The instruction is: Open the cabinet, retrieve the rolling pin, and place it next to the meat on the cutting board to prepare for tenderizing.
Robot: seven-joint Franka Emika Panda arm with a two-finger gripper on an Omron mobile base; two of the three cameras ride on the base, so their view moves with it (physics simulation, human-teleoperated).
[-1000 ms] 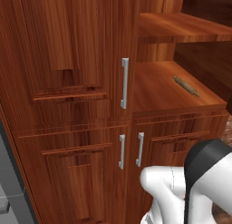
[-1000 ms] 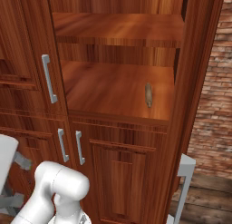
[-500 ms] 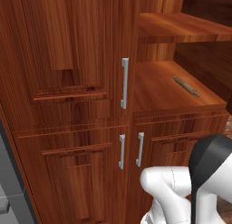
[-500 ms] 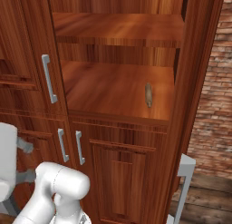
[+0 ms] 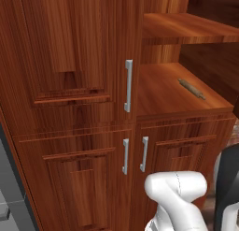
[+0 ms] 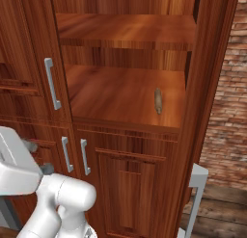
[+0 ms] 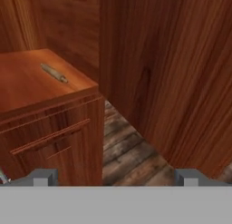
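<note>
Reddish-brown wood covers the cabinet (image 5: 70, 61) across all views. At the left of the left base view, a raised-panel door is closed, with a long vertical silver bar handle (image 5: 128, 85) at its right edge. Below it, two shorter doors carry short silver handles (image 5: 125, 156) set side by side near their meeting edges.

To the right of the long handle the cabinet stands open. Two plain wooden shelves are exposed: an upper shelf (image 6: 125, 30) and a lower shelf (image 6: 120, 95). The rolling pin (image 5: 191, 89) lies flat on the lower shelf, near its right edge and fairly close to the front edge. In the right base view the rolling pin (image 6: 157, 100) sits close to the right side wall of the compartment, with one end pointing toward the front edge. Nothing touches it.

In the hand view the rolling pin (image 7: 54, 73) appears at upper left, resting on the shelf surface. The open door panel (image 7: 181, 82) fills the right side, with dark plank flooring (image 7: 127, 146) between.

The gripper (image 7: 115, 177) shows its two fingertips (image 7: 43, 177) at the bottom corners of the hand view, spread to full width. They hold nothing and touch nothing.

At far right of the right base view a brick wall (image 6: 226, 112) is visible.
</note>
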